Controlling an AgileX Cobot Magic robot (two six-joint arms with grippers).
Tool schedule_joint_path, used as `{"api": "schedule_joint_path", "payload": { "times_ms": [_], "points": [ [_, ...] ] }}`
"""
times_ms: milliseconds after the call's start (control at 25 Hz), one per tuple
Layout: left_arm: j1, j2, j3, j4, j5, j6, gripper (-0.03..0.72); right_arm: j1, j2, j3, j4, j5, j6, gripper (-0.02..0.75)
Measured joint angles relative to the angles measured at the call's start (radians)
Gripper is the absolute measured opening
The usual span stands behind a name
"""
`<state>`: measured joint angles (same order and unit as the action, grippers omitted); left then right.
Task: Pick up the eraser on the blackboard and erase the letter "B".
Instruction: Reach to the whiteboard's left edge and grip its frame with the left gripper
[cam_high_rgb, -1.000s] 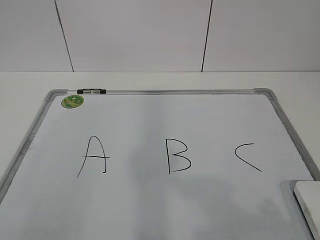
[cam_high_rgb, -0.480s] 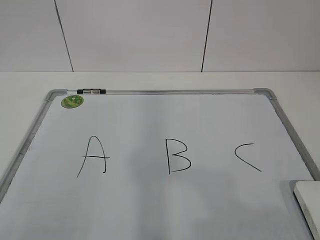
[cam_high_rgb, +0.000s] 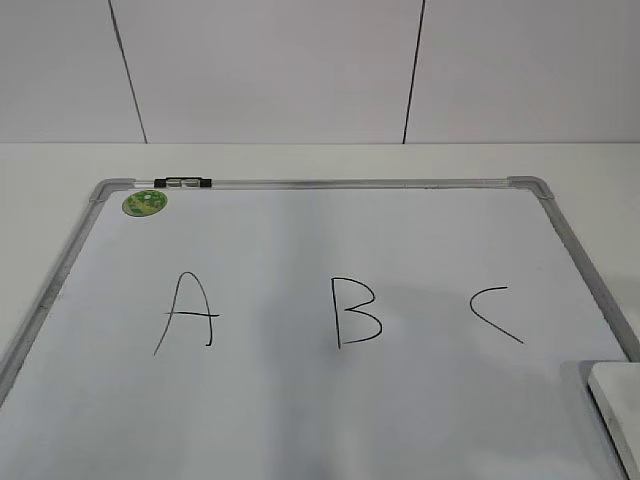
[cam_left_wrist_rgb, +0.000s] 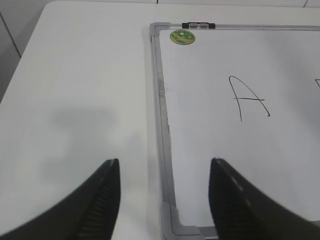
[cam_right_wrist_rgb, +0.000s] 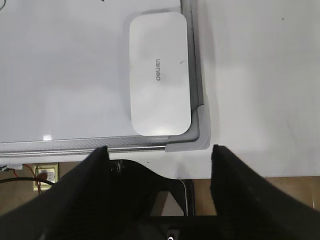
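Observation:
The blackboard (cam_high_rgb: 300, 420) is a white dry-erase board with a grey frame, lying flat. The letter "B" (cam_high_rgb: 357, 311) is drawn in thin black marker at its middle, between an "A" (cam_high_rgb: 187, 312) and a "C" (cam_high_rgb: 495, 313). The eraser (cam_high_rgb: 617, 412) is a white glossy block at the board's near right corner; the right wrist view shows it whole (cam_right_wrist_rgb: 159, 73). My right gripper (cam_right_wrist_rgb: 160, 150) is open and empty, just short of that corner. My left gripper (cam_left_wrist_rgb: 164, 162) is open and empty over the board's (cam_left_wrist_rgb: 280, 165) near left corner. Neither gripper shows in the exterior view.
A small round green sticker (cam_high_rgb: 145, 202) and a black-ended clip (cam_high_rgb: 182, 182) sit at the board's far left corner. White table (cam_high_rgb: 320, 160) surrounds the board. Below the table's front edge, the right wrist view shows a black frame (cam_right_wrist_rgb: 155, 200) and a wall socket (cam_right_wrist_rgb: 45, 174).
Only the faint shadow on the board near the eraser has shifted slightly. Nothing else has visibly moved.

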<state>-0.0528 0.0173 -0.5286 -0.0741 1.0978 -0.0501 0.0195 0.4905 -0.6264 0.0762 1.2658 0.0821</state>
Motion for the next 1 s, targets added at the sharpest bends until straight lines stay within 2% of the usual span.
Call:
{"api": "schedule_joint_path", "payload": {
  "times_ms": [240, 560, 1000],
  "points": [
    [0.0, 0.178, -0.104, 0.006, 0.042, 0.0, 0.423, 0.0, 0.152, 0.0, 0.002, -0.008, 0.0, 0.494],
    [0.0, 0.651, -0.295, 0.008, 0.124, 0.0, 0.414, 0.0, 0.23, 0.0, 0.004, -0.014, 0.0, 0.494],
    [0.0, 1.208, -0.467, 0.033, 0.061, 0.016, 0.376, 0.0, 0.234, 0.0, 0.014, -0.014, 0.0, 0.493]
  ]
}}
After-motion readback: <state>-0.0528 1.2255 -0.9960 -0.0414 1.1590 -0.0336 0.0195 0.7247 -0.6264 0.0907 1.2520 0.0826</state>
